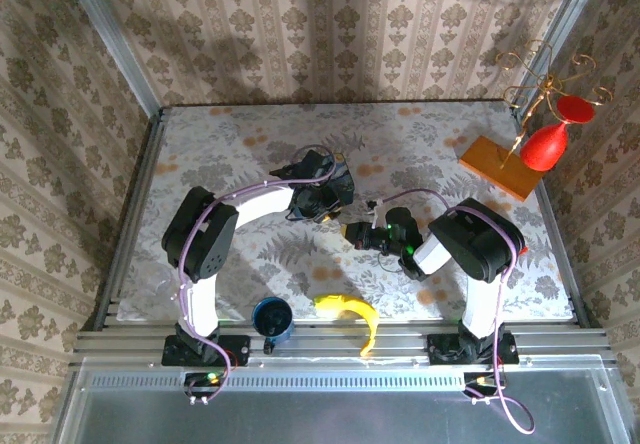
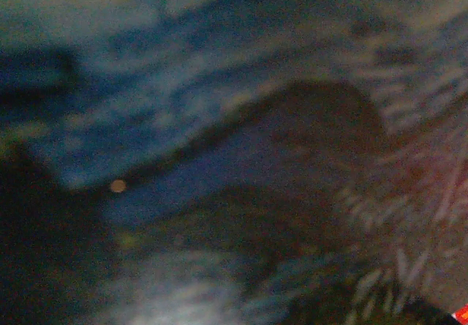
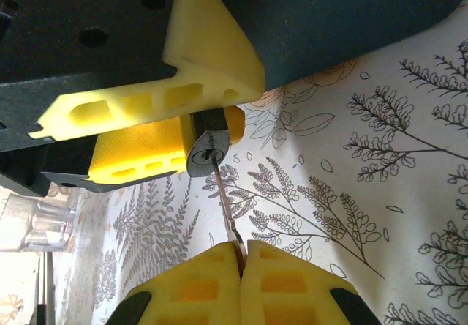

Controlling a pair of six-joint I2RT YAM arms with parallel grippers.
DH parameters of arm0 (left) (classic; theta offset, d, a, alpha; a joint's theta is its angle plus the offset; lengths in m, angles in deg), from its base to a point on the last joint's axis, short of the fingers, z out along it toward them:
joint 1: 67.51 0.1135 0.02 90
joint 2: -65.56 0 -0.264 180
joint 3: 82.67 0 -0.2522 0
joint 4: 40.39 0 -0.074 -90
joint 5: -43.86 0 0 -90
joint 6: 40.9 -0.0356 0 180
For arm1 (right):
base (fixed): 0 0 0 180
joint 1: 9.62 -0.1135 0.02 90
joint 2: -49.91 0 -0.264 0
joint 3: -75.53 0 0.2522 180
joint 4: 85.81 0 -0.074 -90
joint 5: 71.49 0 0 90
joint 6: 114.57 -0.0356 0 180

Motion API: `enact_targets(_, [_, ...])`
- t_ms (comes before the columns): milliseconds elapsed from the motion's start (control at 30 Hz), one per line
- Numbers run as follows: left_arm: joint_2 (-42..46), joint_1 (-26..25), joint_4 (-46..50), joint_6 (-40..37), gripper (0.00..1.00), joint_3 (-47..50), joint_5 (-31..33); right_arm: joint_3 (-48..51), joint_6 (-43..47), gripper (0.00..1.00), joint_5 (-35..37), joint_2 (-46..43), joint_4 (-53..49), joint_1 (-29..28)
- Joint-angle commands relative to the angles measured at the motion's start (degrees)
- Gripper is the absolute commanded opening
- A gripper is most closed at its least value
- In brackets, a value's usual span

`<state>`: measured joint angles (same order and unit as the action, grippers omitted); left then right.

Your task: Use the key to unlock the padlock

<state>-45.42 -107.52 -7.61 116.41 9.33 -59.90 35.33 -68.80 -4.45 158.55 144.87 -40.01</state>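
From above, my two arms bend inward over a tabletop [image 1: 200, 144] with a pale floral print. My left gripper [image 1: 325, 202] and right gripper [image 1: 352, 232] meet near its middle, their tips close together. At the near edge sit a round dark blue cup [image 1: 272, 317] and a curved yellow banana [image 1: 352, 314]. In the far right corner, a flat orange wooden board [image 1: 495, 166] lies by a glossy red goblet-shaped ornament [image 1: 545, 144].

My left wrist view is a soft blur of blue and dark patches, and I cannot tell any shapes apart.

In my right wrist view, the small dark grey metal padlock [image 3: 207, 149] is clamped between the blocky yellow foam pads of my left gripper [image 3: 227, 109], just above the leaf-printed tabletop [image 3: 380, 164]. Its rounded keyhole face points toward me. My right gripper [image 3: 240, 248] has its ribbed yellow fingers pressed together on the thin flat metal key [image 3: 225, 204]. The blade's tip sits at the keyhole. A clear glass object [image 3: 29, 222] stands at the left edge.
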Motion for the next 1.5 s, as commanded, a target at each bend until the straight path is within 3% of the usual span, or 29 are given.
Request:
enact_targets(0, [0.9, 0.3, 1.9, 1.4, 0.07, 1.1, -3.3, -0.8, -1.7, 0.00, -1.0, -2.4, 0.5, -0.5])
enact_targets(400, [0.7, 0.0, 1.6, 1.9, 0.07, 1.0, -3.7, -3.5, -0.3, 0.00, 7.3, -9.5, -15.2, -2.2])
enact_targets(967, [2.0, 0.1, 2.6, 3.0, 0.07, 1.1, -3.6, -1.7, -2.7, 0.00, 7.3, -13.1, -20.4, -2.1])
enact_targets(1467, [1.1, 0.5, 2.0, 3.8, 0.07, 0.9, -4.2, -3.2, -4.0, 0.00, 4.2, -8.3, -17.3, -1.2])
